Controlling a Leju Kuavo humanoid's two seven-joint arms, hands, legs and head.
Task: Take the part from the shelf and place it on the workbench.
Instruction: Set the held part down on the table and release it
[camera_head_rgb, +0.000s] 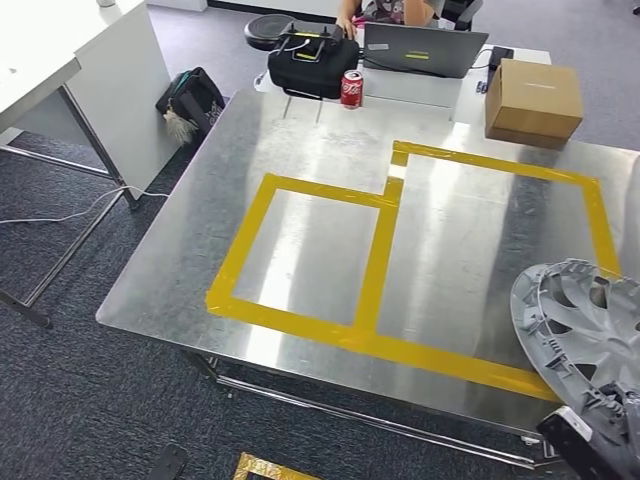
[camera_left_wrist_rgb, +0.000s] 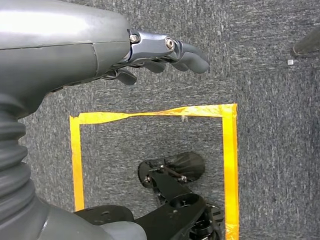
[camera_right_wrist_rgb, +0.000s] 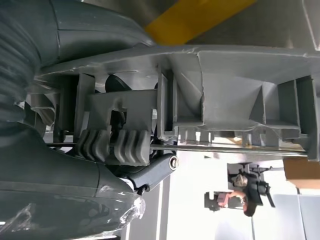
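Observation:
The part is a grey plastic wheel cover (camera_head_rgb: 581, 320) at the front right corner of the metal workbench (camera_head_rgb: 317, 150), overlapping the corner of the larger yellow tape rectangle (camera_head_rgb: 596, 215). My right hand (camera_head_rgb: 581, 440) grips its near rim from below. In the right wrist view the cover's ribbed back (camera_right_wrist_rgb: 234, 95) lies across my right hand (camera_right_wrist_rgb: 124, 165), with dark fingers (camera_right_wrist_rgb: 156, 170) hooked under the ribs. Whether the cover touches the bench I cannot tell. My left hand (camera_left_wrist_rgb: 151, 50) hangs over the carpet, fingers stretched out, holding nothing.
A smaller yellow tape rectangle (camera_head_rgb: 241, 240) marks the bench's left half. At the far edge stand a cardboard box (camera_head_rgb: 533, 98), a red can (camera_head_rgb: 351, 89), a black case (camera_head_rgb: 313, 62) and a laptop (camera_head_rgb: 426, 48), with a person (camera_head_rgb: 377, 10) behind. A white desk (camera_head_rgb: 75, 60) stands left.

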